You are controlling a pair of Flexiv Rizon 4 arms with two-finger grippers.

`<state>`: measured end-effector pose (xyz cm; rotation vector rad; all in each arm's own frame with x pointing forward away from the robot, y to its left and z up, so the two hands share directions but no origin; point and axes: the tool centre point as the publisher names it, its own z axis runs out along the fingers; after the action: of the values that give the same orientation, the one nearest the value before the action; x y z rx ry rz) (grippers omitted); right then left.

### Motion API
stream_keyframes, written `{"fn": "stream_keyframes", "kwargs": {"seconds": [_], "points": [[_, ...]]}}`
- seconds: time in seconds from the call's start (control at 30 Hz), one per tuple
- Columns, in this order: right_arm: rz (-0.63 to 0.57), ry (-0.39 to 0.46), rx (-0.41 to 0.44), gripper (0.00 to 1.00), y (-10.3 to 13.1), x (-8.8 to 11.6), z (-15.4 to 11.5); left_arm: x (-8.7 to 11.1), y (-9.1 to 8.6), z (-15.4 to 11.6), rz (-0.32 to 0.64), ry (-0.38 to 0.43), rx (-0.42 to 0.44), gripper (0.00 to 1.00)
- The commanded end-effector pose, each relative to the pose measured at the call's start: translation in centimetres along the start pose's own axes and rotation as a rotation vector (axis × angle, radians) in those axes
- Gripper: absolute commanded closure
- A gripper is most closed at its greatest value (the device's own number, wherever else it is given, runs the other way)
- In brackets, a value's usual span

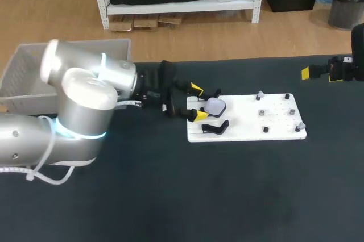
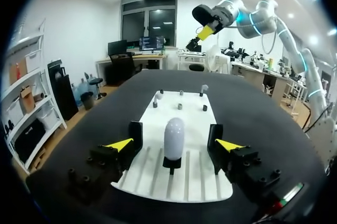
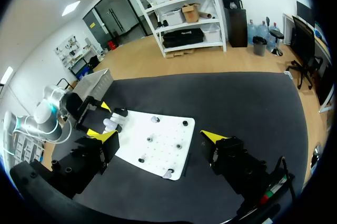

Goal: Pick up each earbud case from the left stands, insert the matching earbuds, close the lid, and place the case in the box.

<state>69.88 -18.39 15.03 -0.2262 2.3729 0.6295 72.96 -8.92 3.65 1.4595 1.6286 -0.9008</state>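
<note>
Looks like grabbing the first case (image 2: 174, 135) with the left gripper (image 1: 198, 102) spread wide either side, next up probably squeezing shut and lifting off the stand (image 2: 172, 162).

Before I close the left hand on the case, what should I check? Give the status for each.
1. The left hand is open and straddling the case: ok.
2. Case upright on its stand: ok.
3. Contact with the case: not ok, gaps on both sides.
4. The right hand is away from the white board: ok.
5. Case lid state: cannot tell.
</note>
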Motion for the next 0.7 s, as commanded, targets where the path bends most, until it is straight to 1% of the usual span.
{"fn": "stream_keyframes", "kwargs": {"seconds": [0.03, 0.43, 0.6, 0.7], "points": [[-0.001, 0.0, -0.002, 0.0, -0.1, 0.0, 0.1, 0.0, 0.8, 1.0, -0.007, 0.006, 0.015, 0.0], [-0.001, 0.0, -0.002, 0.0, -0.1, 0.0, 0.1, -0.1, 0.7, 2.3, -0.018, 0.004, 0.029, 0.0], [-0.001, 0.0, -0.002, 0.0, -0.1, 0.0, 0.1, 0.1, 0.5, 2.6, -0.022, 0.006, 0.038, 0.04], [-0.001, 0.0, -0.002, 0.0, -0.1, 0.0, 0.1, 0.3, 0.5, 2.9, -0.025, 0.007, 0.043, 0.14]]}}
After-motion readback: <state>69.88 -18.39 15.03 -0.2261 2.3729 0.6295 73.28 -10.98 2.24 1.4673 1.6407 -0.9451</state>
